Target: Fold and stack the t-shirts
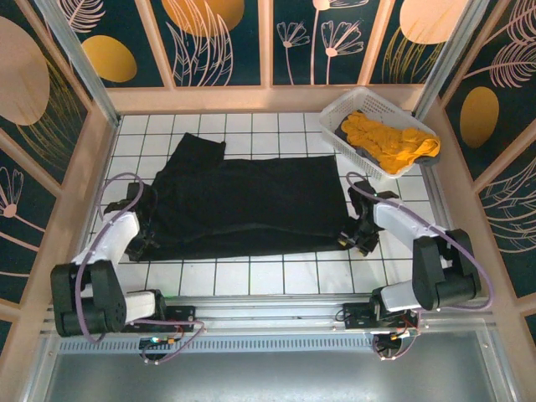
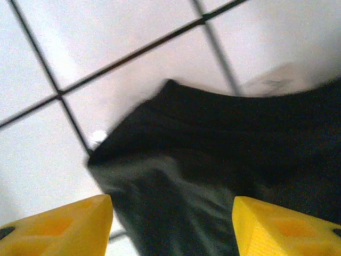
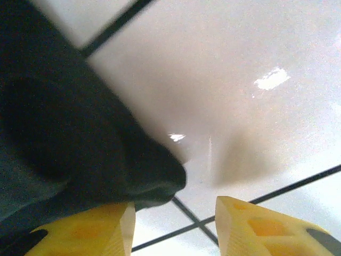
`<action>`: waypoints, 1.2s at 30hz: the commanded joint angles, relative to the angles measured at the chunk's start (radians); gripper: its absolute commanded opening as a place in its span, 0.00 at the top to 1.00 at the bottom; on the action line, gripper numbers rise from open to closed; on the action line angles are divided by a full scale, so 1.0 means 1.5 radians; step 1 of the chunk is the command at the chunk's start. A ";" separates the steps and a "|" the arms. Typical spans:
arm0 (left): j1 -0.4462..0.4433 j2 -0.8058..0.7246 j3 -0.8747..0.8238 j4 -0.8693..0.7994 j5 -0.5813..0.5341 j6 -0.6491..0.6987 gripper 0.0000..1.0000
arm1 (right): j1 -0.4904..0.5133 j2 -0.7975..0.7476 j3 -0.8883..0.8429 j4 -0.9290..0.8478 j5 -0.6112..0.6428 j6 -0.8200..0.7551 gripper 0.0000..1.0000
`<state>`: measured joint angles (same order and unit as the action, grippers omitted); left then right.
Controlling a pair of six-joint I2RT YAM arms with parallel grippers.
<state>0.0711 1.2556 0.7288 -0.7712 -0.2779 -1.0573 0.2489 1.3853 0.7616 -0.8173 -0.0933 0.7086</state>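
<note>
I'm seeing left jaws and right jaws standing apart at edges of the black shirt (image 1: 243,201), cloth blurring close up.

L arm (image 1: 110,244) & R arm (image 1: 408,223) reach fwd from their bases, elbows bent, wrists tipped down low. L claw (image 1: 141,241): yellow fingers (image 2: 69,226) spread wide. R claw (image 1: 358,237): fingers (image 3: 261,224) also apart, narrower gap.

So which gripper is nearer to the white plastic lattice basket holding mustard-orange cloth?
Right. The right gripper is at the right edge of the black cloth t-shirt, just in front of the basket; the left gripper is at its far left edge.
</note>
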 commanded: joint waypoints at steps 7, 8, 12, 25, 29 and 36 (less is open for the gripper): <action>-0.126 -0.007 -0.002 0.015 0.242 -0.169 0.39 | 0.007 -0.053 0.054 0.146 -0.208 -0.074 0.51; -0.126 -0.006 -0.010 0.024 0.246 -0.180 0.39 | 0.008 -0.050 0.055 0.151 -0.215 -0.073 0.51; -0.130 0.012 -0.028 0.080 0.289 -0.215 0.38 | 0.007 -0.037 0.059 0.156 -0.220 -0.074 0.51; -0.148 0.062 -0.016 0.101 0.288 -0.212 0.67 | 0.006 -0.033 0.053 0.155 -0.194 -0.060 0.54; -0.148 0.079 0.023 0.102 0.272 -0.193 0.94 | 0.000 -0.037 0.051 0.146 -0.170 -0.049 0.54; -0.148 0.119 0.112 0.102 0.255 -0.145 1.00 | -0.035 -0.039 0.038 0.152 -0.163 -0.005 0.59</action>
<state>-0.1444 1.4059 0.8291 -0.6239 0.1303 -1.3277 0.2161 1.3289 0.8257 -0.5976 -0.3573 0.6586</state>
